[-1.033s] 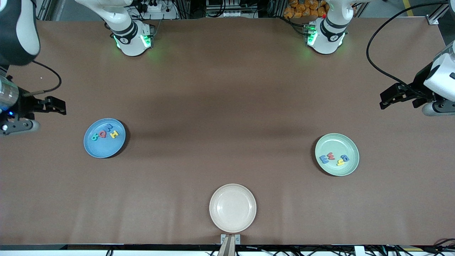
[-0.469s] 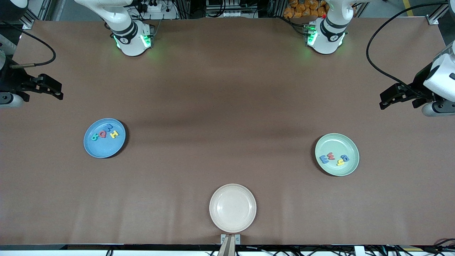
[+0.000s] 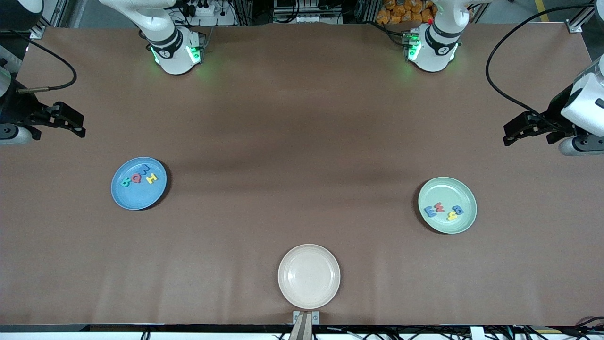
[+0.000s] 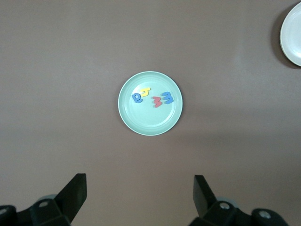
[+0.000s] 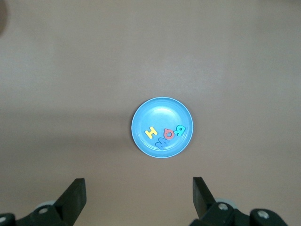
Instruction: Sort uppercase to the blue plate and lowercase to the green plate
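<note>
The blue plate holds the uppercase letters: yellow H, red Q, teal R, blue M. The green plate holds the lowercase letters: blue E-shape, red w, yellow h, blue round letter. My right gripper is open and empty, high over the table's right-arm end. My left gripper is open and empty, high over the left-arm end.
An empty cream plate sits near the table's front edge at the middle; its rim shows at the left wrist view's edge. Black cables trail by both arms. The brown table stretches between the plates.
My right gripper has risen and drawn away from the blue plate toward the table's end, then settled. My left gripper has barely moved. The letters and plates stay put.
</note>
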`<state>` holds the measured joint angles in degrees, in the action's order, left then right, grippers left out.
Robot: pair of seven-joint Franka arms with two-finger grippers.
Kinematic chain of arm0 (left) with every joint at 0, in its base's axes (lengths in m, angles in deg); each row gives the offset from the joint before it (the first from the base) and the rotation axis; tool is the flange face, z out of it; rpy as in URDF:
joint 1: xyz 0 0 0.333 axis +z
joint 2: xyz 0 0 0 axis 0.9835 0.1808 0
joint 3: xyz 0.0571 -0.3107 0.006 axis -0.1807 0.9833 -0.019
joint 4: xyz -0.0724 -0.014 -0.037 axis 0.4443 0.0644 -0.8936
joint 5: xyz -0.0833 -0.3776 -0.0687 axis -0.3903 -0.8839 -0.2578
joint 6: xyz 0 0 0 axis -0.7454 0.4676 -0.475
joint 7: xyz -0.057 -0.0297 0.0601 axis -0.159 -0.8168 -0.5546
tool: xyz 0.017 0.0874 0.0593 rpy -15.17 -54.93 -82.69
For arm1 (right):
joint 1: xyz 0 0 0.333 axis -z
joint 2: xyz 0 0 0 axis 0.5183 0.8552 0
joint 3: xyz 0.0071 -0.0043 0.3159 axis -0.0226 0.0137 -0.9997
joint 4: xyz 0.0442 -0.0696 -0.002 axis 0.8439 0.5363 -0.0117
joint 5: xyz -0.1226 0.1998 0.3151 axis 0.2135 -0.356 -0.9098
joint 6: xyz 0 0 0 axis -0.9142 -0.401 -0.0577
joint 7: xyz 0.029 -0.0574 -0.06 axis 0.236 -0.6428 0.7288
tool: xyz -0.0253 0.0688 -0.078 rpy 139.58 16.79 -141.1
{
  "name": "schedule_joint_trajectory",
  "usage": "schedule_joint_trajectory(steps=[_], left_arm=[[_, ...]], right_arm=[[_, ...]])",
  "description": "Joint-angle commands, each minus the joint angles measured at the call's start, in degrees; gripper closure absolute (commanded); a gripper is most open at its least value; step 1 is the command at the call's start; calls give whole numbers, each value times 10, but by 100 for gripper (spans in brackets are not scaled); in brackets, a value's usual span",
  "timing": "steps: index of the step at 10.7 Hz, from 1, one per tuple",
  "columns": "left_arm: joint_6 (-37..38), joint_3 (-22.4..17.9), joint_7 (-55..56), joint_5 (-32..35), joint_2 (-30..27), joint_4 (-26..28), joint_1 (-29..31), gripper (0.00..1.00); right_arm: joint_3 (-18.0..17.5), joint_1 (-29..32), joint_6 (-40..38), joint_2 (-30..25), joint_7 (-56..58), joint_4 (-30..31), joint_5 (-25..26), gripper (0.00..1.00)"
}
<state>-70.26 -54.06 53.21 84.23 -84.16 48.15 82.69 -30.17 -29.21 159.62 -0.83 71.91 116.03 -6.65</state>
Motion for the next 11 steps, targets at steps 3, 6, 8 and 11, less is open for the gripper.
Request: schedule_joint_trajectory(steps=[3, 6, 8, 11], left_arm=[[4, 1, -3, -4, 3, -6, -1, 0], [4, -1, -2, -5, 8, -12, -2, 0], [4, -4, -1, -5, 7, -18, 0, 0], [4, -5, -1, -5, 7, -22, 2, 0]], right_arm=[[2, 12, 38, -30, -9, 52, -8, 0], [2, 17, 39, -29, -6, 52, -7, 0], [1, 17, 39, -30, -4, 50, -7, 0], [1, 18, 39, -29, -4, 51, -7, 0]])
